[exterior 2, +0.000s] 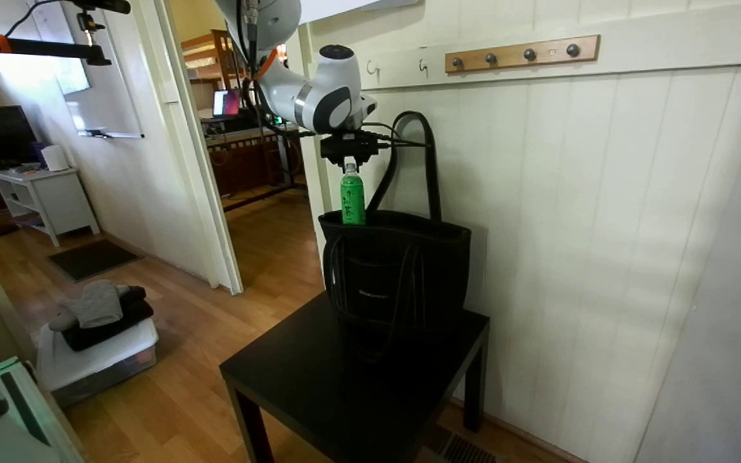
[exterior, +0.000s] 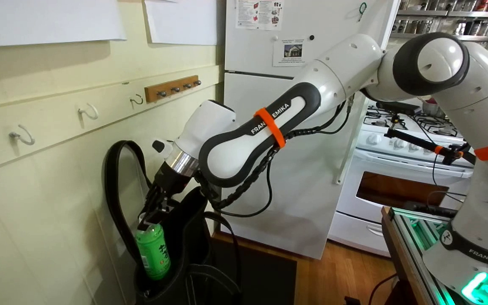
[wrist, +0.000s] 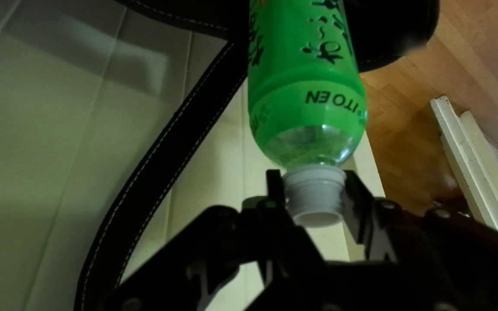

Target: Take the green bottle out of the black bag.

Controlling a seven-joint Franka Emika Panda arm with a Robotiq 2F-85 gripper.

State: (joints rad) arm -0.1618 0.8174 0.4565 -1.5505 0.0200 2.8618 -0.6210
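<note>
Wrist view: the black two-fingered gripper (wrist: 314, 191) has its fingers (wrist: 358, 198) clamped on opposite sides of the ribbed white plastic cap (wrist: 314, 201) that tops a bright green cylindrical plastic bottle (wrist: 306, 82). I would call the grasp done. The lowering into the bag looks under way: in an exterior view the bottle hangs upright, much of its body showing above the front rim of the large black fabric tote bag (exterior 2: 402, 273). That bag stands toward the edge of the low black bench (exterior 2: 280, 376) nearest the cream panelled wall (exterior 2: 602, 193), and the bottle is at the end of the mouth farther from the bench's corner at picture right. The bottle's lower end sits about level with the rim (neither exterior view settles whether the base is clear), so I would not count it placed yet. Left to do, I think: lower the bottle farther into the bag, then let it go.
</note>
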